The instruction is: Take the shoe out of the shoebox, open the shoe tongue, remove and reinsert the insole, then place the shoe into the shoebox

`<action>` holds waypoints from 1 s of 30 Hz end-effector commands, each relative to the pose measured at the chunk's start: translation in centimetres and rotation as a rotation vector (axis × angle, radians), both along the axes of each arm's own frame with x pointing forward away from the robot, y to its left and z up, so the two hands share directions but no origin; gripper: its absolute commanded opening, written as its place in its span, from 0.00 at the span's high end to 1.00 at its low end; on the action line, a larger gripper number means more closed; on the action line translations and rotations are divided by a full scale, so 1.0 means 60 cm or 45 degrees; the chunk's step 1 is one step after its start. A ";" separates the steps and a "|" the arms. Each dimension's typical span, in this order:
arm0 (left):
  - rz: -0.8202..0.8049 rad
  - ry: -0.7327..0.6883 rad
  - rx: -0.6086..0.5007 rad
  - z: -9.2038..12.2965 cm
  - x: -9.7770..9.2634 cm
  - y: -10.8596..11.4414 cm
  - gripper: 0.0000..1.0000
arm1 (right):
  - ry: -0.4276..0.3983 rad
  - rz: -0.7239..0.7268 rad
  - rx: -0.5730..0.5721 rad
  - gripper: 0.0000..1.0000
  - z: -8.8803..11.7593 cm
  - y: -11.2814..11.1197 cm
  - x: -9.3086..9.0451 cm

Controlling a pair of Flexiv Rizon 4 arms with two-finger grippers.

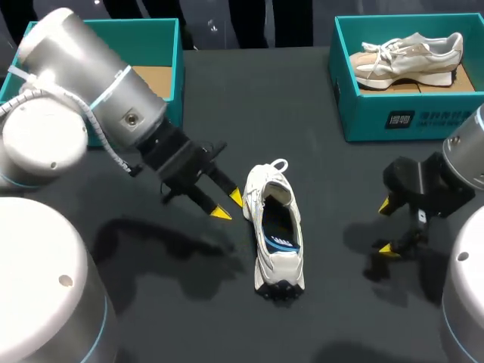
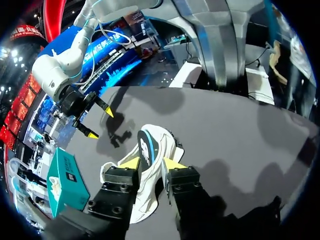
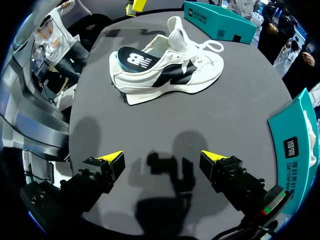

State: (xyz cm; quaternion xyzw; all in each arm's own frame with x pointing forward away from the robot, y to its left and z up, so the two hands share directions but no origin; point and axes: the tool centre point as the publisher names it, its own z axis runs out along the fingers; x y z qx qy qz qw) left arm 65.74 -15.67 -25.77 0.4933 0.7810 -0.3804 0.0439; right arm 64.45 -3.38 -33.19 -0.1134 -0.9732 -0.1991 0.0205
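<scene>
L gripper (image 1: 228, 206): two yellow-tipped fingers a narrow gap apart, holding nothing. The tips sit just left of the white low-top sneaker (image 1: 278, 234) at frame ctr; can't tell if the nearer tip touches it. In the L wrist view the L gripper (image 2: 151, 163) hangs over the sneaker, w/ the dark insole (image 2: 146, 150) showing just ahead, btwn the tips. The silver L arm (image 1: 91, 83) comes in from the upper left of the frame, slanting down toward ctr.

R gripper (image 1: 386, 226): fingers wide apart, empty, at mid-right of the frame, well apart from the sneaker. In the R wrist view only dark cloth lies btwn its tips, and the sneaker is ahead, side-on. The R arm (image 1: 465, 159) enters from the right edge.

The sneaker stands on its sole on the black cloth-covered table (image 1: 325, 189), lengthwise up-down the frame, outside both boxes.

Containers: the teal cardboard shoebox (image 1: 393, 113) at upper right holds a beige sneaker (image 1: 408, 53). A second teal shoebox (image 1: 155, 41) at upper left is partly hidden by the L arm; its brown cardboard floor shows.
</scene>
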 end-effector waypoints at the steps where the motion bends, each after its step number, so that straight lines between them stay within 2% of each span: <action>1: -0.228 0.040 0.234 0.032 0.009 0.020 1.00 | -0.005 0.000 -0.002 0.00 0.001 -0.001 -0.004; 3: -0.351 0.073 0.375 0.038 0.006 0.034 1.00 | -0.005 0.000 -0.002 0.00 0.001 -0.001 -0.004; 17: -0.351 0.073 0.375 0.038 0.006 0.034 1.00 | -0.005 0.000 -0.002 0.00 0.001 -0.001 -0.004; 27: -0.537 -0.042 0.428 0.026 0.002 -0.007 1.00 | 0.011 -0.097 -0.009 0.00 0.009 -0.052 -0.019; 30: -0.592 -0.079 0.438 0.021 0.001 -0.022 1.00 | 0.014 -0.100 -0.005 0.00 0.009 -0.056 -0.020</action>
